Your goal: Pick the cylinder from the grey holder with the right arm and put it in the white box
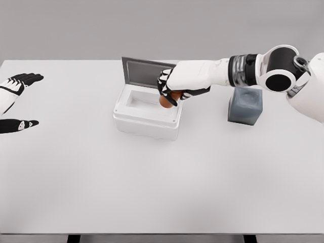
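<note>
Right hand: arm stretched leftward, fingers curled around the orange cylinder, held over the right rim of the white box.
Left hand: far left, fingers spread, holding nothing.
Grey holder: right of box, apart.
Table: bare near side.

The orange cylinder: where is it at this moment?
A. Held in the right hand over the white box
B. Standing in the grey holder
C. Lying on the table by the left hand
A: the right hand grips the orange cylinder above the open white box, away from the grey holder.
</note>
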`<state>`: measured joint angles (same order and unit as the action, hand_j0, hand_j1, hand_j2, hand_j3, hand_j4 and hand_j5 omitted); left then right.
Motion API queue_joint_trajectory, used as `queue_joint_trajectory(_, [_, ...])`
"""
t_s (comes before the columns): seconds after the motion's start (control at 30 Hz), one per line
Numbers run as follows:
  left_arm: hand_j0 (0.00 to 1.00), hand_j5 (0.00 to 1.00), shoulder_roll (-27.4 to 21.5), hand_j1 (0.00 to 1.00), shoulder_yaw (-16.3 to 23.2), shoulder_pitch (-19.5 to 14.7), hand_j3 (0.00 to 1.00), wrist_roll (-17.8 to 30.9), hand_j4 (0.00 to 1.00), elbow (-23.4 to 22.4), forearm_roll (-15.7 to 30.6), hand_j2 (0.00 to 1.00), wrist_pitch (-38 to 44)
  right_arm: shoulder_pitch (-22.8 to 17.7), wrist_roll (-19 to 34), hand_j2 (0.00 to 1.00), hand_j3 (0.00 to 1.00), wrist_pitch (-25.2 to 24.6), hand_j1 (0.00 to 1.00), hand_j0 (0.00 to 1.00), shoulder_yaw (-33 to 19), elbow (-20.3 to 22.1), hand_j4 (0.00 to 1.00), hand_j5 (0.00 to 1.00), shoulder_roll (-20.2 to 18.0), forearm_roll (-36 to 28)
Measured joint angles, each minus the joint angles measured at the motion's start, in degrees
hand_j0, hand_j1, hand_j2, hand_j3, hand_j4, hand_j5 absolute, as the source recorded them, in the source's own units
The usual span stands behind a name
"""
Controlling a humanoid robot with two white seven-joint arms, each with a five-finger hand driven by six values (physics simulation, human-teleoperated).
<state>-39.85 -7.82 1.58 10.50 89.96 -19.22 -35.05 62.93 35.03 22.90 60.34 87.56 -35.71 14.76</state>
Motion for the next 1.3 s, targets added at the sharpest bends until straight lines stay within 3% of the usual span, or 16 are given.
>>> queue_joint_trajectory(1.3, [1.00, 1.00, 0.1, 1.00, 0.0, 0.0, 1.00, 0.0, 1.00, 0.2, 0.2, 1.00, 0.0, 2.0, 0.0, 0.28, 0.28, -0.3, 0.28, 0.28, 2.9, -2.6, 0.28, 0.28, 1.0, 0.1])
